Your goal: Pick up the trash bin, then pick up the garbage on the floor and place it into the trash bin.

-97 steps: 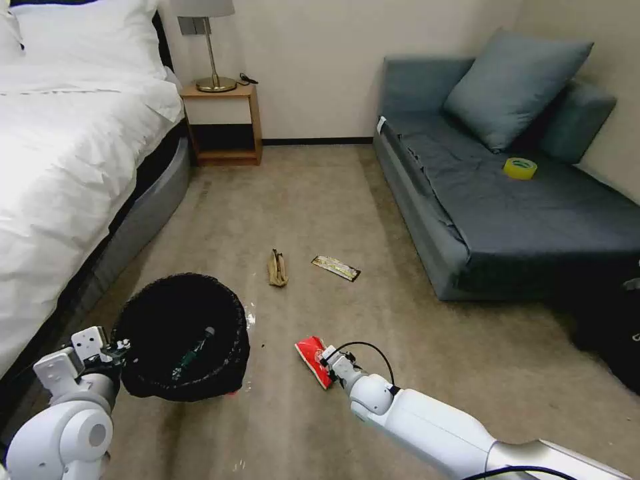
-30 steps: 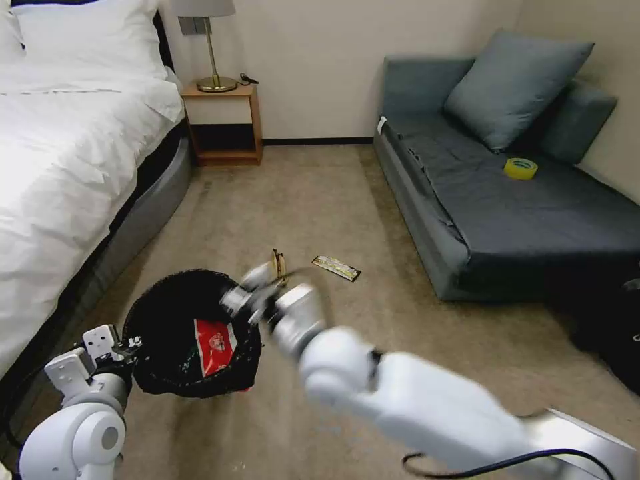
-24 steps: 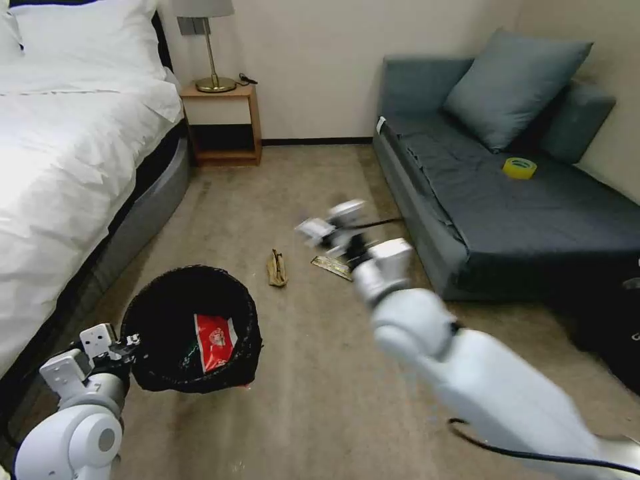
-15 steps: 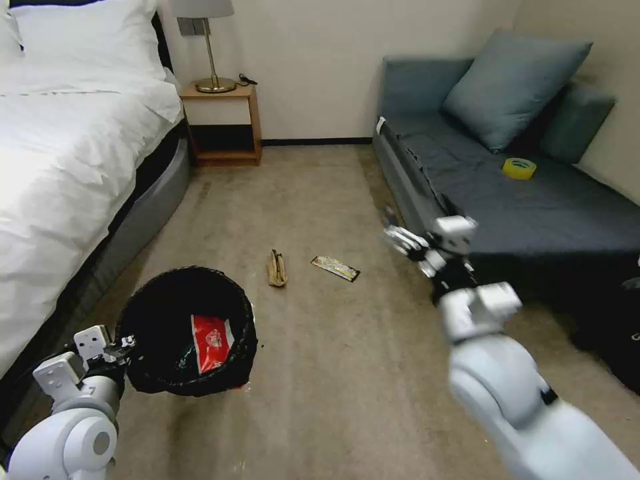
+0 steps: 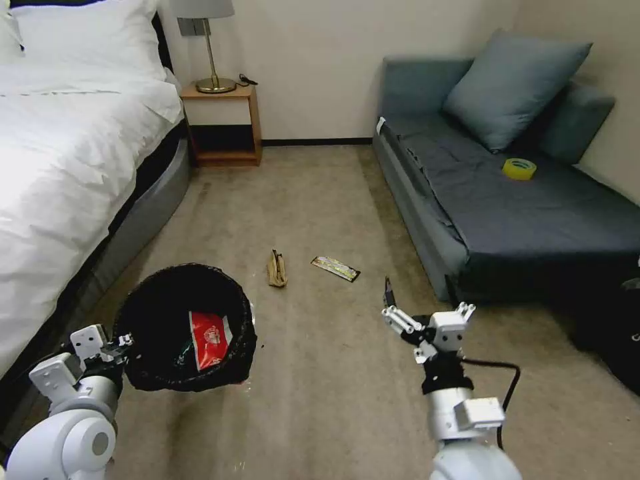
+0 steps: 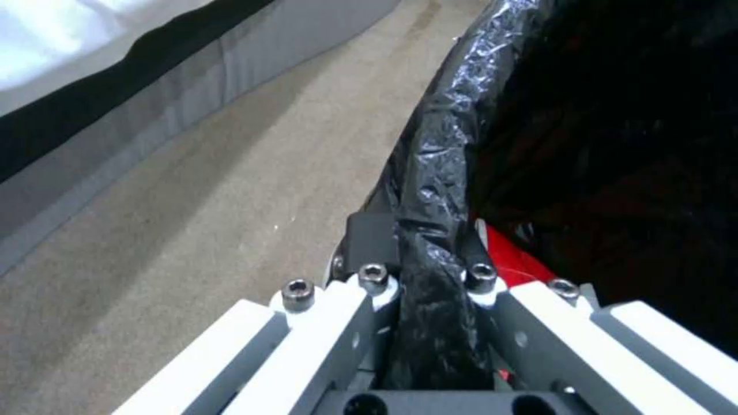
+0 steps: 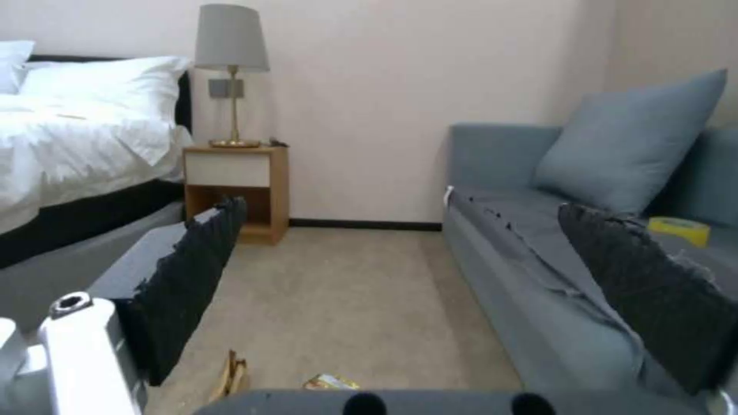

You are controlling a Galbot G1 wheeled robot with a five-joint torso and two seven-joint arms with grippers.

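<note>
black-lined trash bin near left, rim clenched in my left claw to hold it up; right claw released, empty, raised near right, paper bag and wrapper farther off on the carpet.

No legible text is showing in any view. The red snack packet in the trash bin is showing a pale printed patch, and the floor wrapper is showing yellow markings; neither is reading as words.
</note>
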